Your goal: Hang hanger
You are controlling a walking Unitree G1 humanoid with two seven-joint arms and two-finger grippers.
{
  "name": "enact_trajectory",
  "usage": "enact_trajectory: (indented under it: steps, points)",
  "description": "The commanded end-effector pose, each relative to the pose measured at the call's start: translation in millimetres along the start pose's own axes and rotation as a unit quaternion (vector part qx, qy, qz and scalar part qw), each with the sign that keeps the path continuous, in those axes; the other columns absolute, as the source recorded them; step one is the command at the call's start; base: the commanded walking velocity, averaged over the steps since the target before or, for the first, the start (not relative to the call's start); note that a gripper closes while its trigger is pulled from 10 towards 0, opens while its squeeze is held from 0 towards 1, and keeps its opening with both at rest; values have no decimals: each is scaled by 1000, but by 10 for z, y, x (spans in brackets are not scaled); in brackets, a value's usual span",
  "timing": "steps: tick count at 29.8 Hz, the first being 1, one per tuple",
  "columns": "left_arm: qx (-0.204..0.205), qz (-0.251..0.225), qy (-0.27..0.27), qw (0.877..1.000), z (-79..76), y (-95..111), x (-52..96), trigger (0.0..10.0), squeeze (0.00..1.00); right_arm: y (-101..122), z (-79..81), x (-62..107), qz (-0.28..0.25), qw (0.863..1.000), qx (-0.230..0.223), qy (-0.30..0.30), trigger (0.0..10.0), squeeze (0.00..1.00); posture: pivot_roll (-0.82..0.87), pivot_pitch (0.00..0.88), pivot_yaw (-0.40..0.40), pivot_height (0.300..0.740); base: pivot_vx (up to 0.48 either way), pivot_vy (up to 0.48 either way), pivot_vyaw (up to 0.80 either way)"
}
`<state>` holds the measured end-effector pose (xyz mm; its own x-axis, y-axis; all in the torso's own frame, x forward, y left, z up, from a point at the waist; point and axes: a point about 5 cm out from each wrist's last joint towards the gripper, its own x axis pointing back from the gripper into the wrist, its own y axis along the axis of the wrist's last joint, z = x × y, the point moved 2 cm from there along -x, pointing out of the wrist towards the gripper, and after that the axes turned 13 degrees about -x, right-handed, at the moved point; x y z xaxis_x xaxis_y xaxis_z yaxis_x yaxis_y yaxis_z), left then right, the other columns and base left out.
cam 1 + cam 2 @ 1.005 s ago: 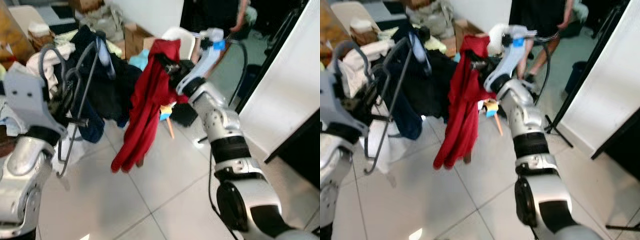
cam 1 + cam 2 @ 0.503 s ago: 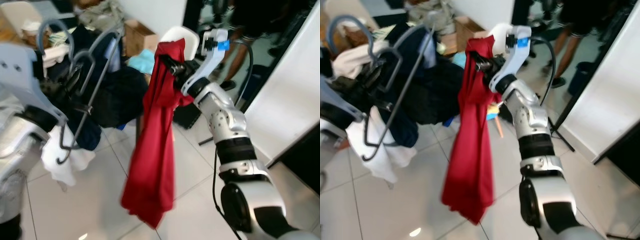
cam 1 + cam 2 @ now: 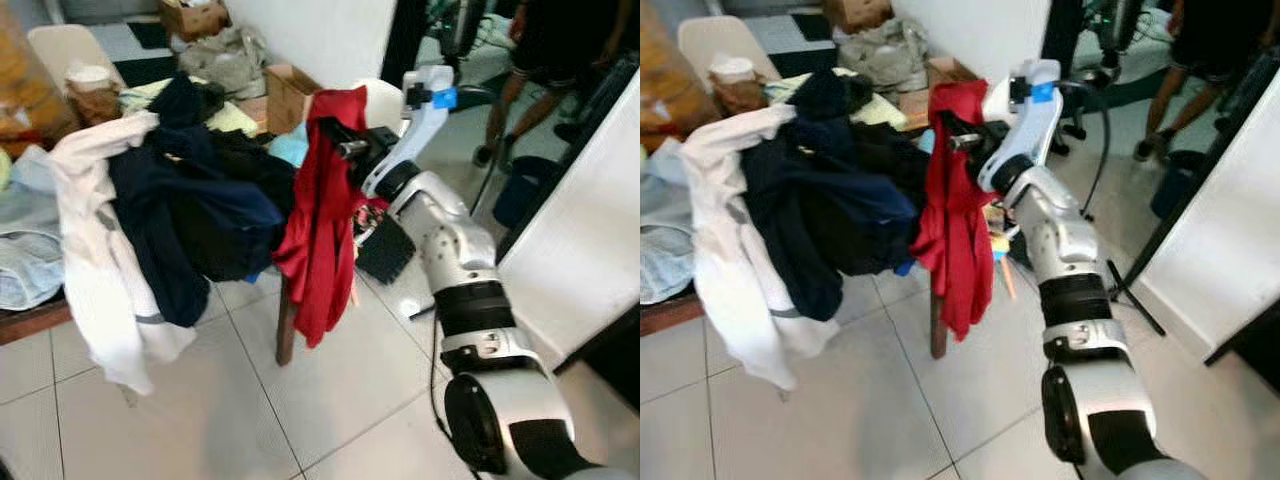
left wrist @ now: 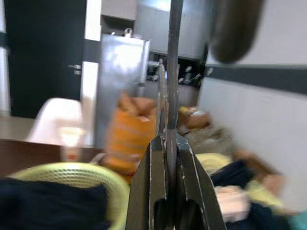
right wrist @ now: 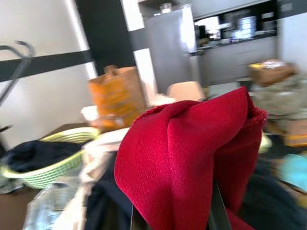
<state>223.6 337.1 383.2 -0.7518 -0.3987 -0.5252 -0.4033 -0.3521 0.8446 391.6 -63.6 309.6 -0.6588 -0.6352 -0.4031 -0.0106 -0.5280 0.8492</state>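
A thin grey metal hanger (image 4: pixel 172 72) stands upright in the left wrist view, and my left gripper (image 4: pixel 167 143) is shut on its wire. Its hook is out of frame. In the eye views my right gripper (image 3: pixel 340 148) is held up at chest height, shut on a red garment (image 3: pixel 322 235). That cloth hangs down in folds beside the table's corner. The red garment (image 5: pixel 187 158) drapes over the right fingers and hides most of them in the right wrist view.
A heap of clothes covers the table on my left: a white garment (image 3: pixel 95 250) and dark navy ones (image 3: pixel 200 215). A cardboard box (image 3: pixel 285 88) and a white chair (image 3: pixel 382 100) stand behind. A person (image 3: pixel 560 50) stands at the back right, by a white panel (image 3: pixel 585 220).
The camera has shifted. My left arm and the hanger have left the eye views. The red garment, which hung long half a second ago, now hangs shorter, still in the right gripper.
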Motion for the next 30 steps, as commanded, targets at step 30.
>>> enact_trajectory:
  steps: [30]
  points:
    - [-4,38,-184,982,-976,-243,296,10000,0,519,352,-97,-87,995,0,48,10000,0,56,132,-62,740,480,0,332]
